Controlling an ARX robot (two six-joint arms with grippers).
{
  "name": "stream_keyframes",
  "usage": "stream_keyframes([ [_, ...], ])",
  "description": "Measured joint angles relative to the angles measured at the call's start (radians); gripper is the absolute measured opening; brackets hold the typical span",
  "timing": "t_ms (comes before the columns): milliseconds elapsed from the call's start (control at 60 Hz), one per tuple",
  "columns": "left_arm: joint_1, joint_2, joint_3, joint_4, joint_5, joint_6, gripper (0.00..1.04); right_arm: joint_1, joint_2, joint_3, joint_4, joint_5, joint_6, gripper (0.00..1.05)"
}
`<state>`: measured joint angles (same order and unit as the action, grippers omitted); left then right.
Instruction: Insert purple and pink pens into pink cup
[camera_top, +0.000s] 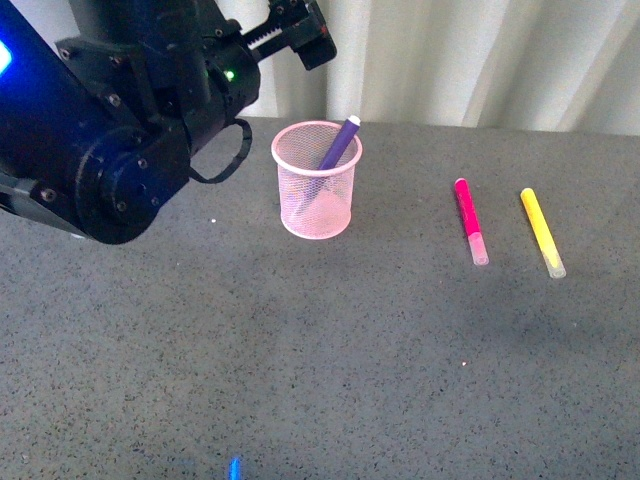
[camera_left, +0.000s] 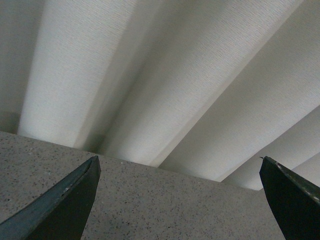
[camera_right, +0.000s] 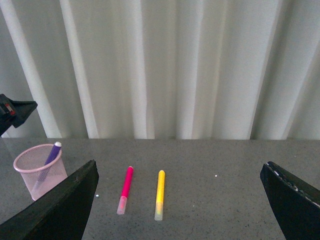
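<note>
Grey speckled bench (camera_top: 300, 380) carries the pink cup (camera_top: 316, 180), where the purple pen (camera_top: 340, 143) leans inside, and the pink pen (camera_top: 470, 218) lies flat to its right, just beside a yellow marker (camera_top: 542, 232). We see the left fingers (camera_left: 60, 205) spread wide and empty, raised near the cup. The right fingers (camera_right: 55, 210) are spread wide too, with the pink pen lying on the bench ahead of them, touching neither.
</note>
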<state>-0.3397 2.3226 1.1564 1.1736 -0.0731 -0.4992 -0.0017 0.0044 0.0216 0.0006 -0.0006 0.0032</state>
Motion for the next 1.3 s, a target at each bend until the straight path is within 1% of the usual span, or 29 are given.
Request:
stream_keyframes([
  [200, 0.029, -0.142, -0.049, -0.083, 0.054, 0.003, 0.98, 0.0, 0.0, 0.0, 0.0, 0.0, 0.0, 0.98],
  [333, 0.056, -0.261, -0.109, -0.167, 0.11, 0.037, 0.98, 0.0, 0.0, 0.0, 0.0, 0.0, 0.0, 0.98],
  [450, 0.09, -0.38, -0.209, -0.219, 0.167, 0.085, 0.98, 0.0, 0.0, 0.0, 0.0, 0.0, 0.0, 0.98],
  [533, 0.146, -0.554, -0.357, -0.281, 0.212, 0.112, 0.98, 0.0, 0.0, 0.0, 0.0, 0.0, 0.0, 0.98],
  [583, 0.179, -0.676, -0.447, -0.336, 0.214, 0.137, 0.98, 0.0, 0.0, 0.0, 0.0, 0.0, 0.0, 0.98],
  [716, 0.229, -0.926, -0.598, -0.46, 0.204, 0.184, 0.98, 0.0, 0.0, 0.0, 0.0, 0.0, 0.0, 0.98],
  [883, 0.277, -1.229, -0.752, -0.625, 0.179, 0.234, 0.98, 0.0, 0.0, 0.0, 0.0, 0.0, 0.0, 0.98],
  [966, 0.313, -1.323, -0.806, -0.674, 0.156, 0.235, 0.98, 0.0, 0.0, 0.0, 0.0, 0.0, 0.0, 0.98],
  [983, 0.317, -1.327, -0.813, -0.671, 0.146, 0.248, 0.97, 0.0, 0.0, 0.0, 0.0, 0.0, 0.0, 0.98],
  [1016, 0.325, -1.342, -0.845, -0.616, 0.11, 0.284, 0.92, 0.0, 0.0, 0.0, 0.0, 0.0, 0.0, 0.98],
  [1049, 0.334, -1.357, -0.892, -0.53, 0.079, 0.339, 0.85, 0.0, 0.0, 0.0, 0.0, 0.0, 0.0, 0.98],
  [1066, 0.336, -1.36, -0.903, -0.512, 0.077, 0.346, 0.83, 0.0, 0.0, 0.0, 0.0, 0.0, 0.0, 0.98],
  [1099, 0.34, -1.378, -0.939, -0.47, 0.068, 0.394, 0.76, 0.0, 0.0, 0.0, 0.0, 0.0, 0.0, 0.98],
  [1149, 0.34, -1.4, -0.963, -0.461, 0.069, 0.424, 0.69, 0.0, 0.0, 0.0, 0.0, 0.0, 0.0, 0.98],
  [1182, 0.34, -1.423, -0.983, -0.462, 0.072, 0.445, 0.62, 0.0, 0.0, 0.0, 0.0, 0.0, 0.0, 0.98],
  [1232, 0.339, -1.447, -0.999, -0.465, 0.073, 0.455, 0.55, 0.0, 0.0, 0.0, 0.0, 0.0, 0.0, 0.98],
  [1299, 0.339, -1.487, -1.02, -0.479, 0.073, 0.472, 0.42, 0.0, 0.0, 0.0, 0.0, 0.0, 0.0, 0.98],
])
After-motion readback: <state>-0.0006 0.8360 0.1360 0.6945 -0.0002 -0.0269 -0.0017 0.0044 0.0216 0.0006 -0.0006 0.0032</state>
